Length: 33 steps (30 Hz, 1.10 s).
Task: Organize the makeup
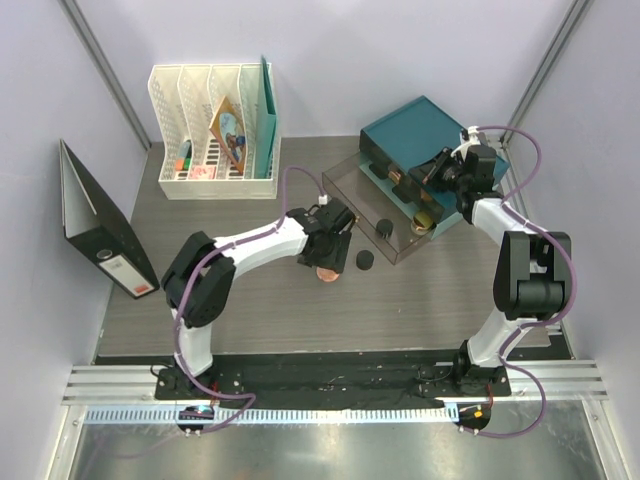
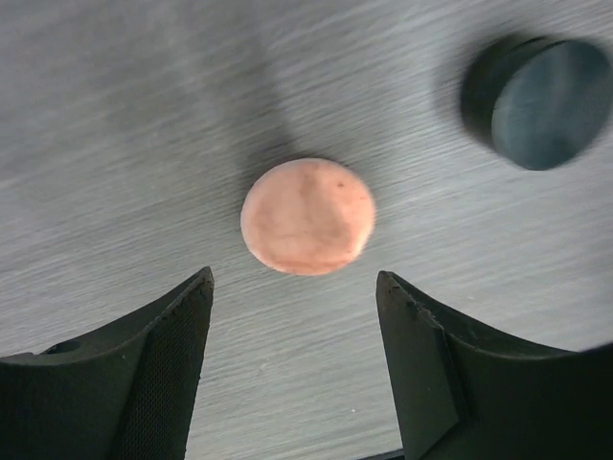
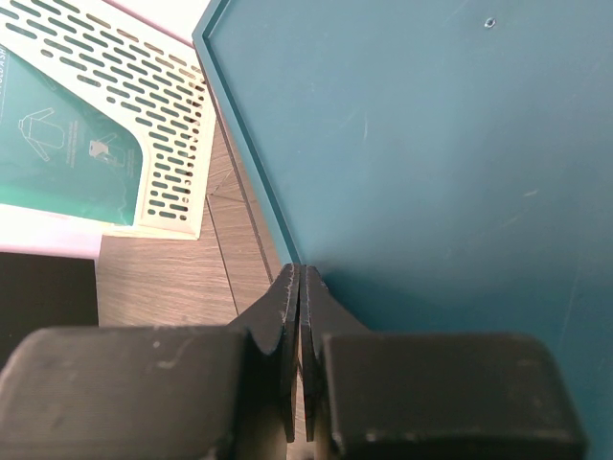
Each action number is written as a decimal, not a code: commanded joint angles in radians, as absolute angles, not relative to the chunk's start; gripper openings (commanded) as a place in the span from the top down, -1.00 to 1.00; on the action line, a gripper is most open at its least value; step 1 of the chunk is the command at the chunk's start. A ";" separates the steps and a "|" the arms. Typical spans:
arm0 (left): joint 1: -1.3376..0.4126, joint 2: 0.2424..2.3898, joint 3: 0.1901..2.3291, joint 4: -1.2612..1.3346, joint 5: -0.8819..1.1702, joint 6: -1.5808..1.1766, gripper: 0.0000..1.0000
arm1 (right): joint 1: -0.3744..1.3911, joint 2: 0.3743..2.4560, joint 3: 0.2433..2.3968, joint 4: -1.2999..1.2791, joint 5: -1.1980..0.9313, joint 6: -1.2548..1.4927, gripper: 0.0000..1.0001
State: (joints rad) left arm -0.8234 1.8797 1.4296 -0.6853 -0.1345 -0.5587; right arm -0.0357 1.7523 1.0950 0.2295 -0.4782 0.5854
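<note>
The two dark fingers of the left gripper (image 2: pixel 294 287) are seen closest, spread wide apart with nothing held between them. Just beyond their tips, in line with the gap, a coral compact (image 2: pixel 307 217) lies flat on the grey wood-grain table (image 2: pixel 115 144). It is round and untouched by either finger. A black pot (image 2: pixel 541 101) is seen farther out, past the tip of the finger on the right of the wrist view and apart from the compact.

The fingers of the right gripper (image 3: pixel 299 278) are pressed together, and nothing is pinched between them. Their tips are held over the edge of a teal box (image 3: pixel 431 144), whose flat surface spreads out ahead of them. A white file rack (image 3: pixel 124 115) with slotted holes is seen beyond and off to one side.

From above, a clear tray (image 1: pixel 345 178) is seen in front of the teal box, between the two grippers. A gold jar (image 1: pixel 421 222) is seen within its outline, near the right gripper. A second black pot (image 1: pixel 383 229) sits at the tray's near edge; whether it is inside cannot be told. A black binder (image 1: pixel 100 235) stands well away from the left gripper.
</note>
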 commanded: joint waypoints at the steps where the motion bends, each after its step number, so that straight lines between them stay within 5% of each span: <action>1: -0.825 1.920 1.408 -0.644 -0.138 -0.603 -0.38 | -0.028 1.910 0.966 -0.271 -0.426 0.500 0.87; 12: -0.824 2.055 1.428 -0.578 -0.089 -0.597 -0.23 | -0.028 1.911 0.968 -0.272 -0.426 0.499 0.87; 14: -0.824 2.060 1.436 -0.578 -0.077 -0.592 0.11 | -0.026 1.911 0.968 -0.272 -0.425 0.499 0.87; 15: -0.824 2.060 1.437 -0.578 -0.077 -0.589 0.43 | -0.028 1.913 0.968 -0.273 -0.426 0.497 0.87; 16: -0.824 2.057 1.439 -0.580 -0.083 -0.588 0.99 | -0.028 1.913 0.971 -0.272 -0.425 0.495 0.86; 33: -0.816 1.956 1.775 -0.565 -0.226 -0.543 0.99 | -0.026 1.922 0.983 -0.281 -0.422 0.494 0.87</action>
State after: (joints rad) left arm -0.8223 1.9808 1.6455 -0.6163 -0.1844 -0.5652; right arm -0.0364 1.7565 1.1027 0.2207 -0.4831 0.5819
